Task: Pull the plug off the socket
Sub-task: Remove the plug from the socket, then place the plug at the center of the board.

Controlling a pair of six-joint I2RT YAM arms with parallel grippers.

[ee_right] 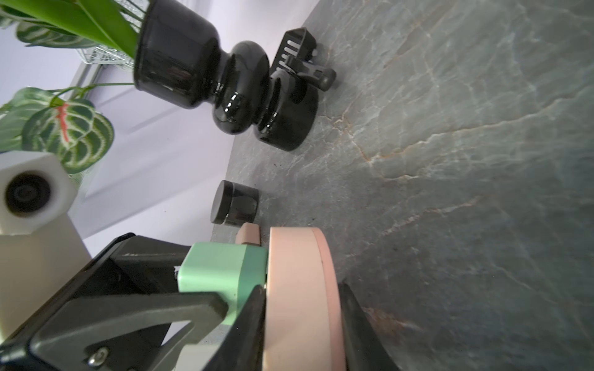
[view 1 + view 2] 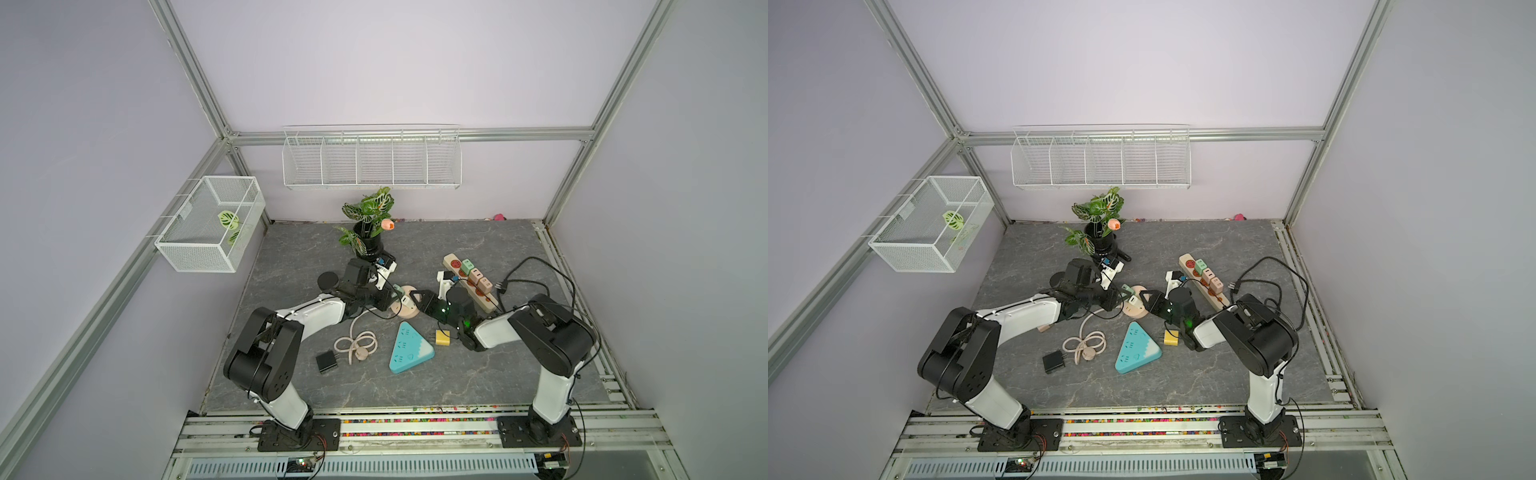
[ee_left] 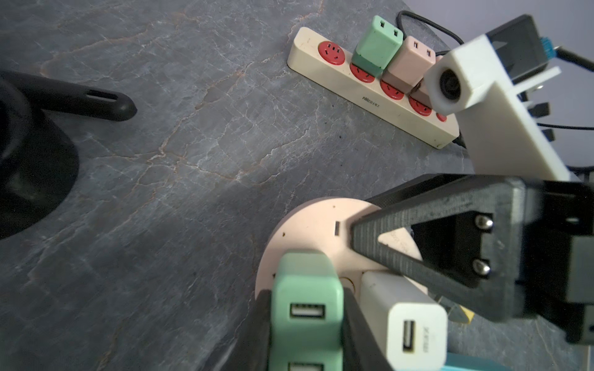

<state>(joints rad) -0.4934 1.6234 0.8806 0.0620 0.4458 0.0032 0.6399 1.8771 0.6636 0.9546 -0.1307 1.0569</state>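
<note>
Green plug (image 1: 221, 273) gripped, not out of the socket yet

Start with the big gray table (image 2: 415, 382): wide and busy at the front and middle, barer toward the back. See both arms reaching in to the middle. Spot a long power strip (image 2: 469, 282) beside the right arm, a blue triangle socket (image 2: 409, 349) in front, and a black vase (image 2: 368, 245) close behind the left wrist.

Next, find the round pink socket (image 2: 402, 309), right in the middle between the two arms. Pinched at its rim by the right gripper (image 1: 302, 289), one finger on the top face, one under the disc. Closed to a narrow gap on that flat disc.

Then the green plug, stuck in the pink face with a white plug (image 3: 414, 321) just beside it. Squeezed from both sides by the left gripper (image 3: 307, 298), clamped tight on it. Seems not out yet, with its base touching the face.

Points its long way out of the pink face toward the left wrist, about in line with the left fingers. Calls for a straight pull back along that line, with the right gripper holding the disc back. Leaves little room on the white plug's side, so no wiggling that way. Mind the vase behind the left wrist.
</note>
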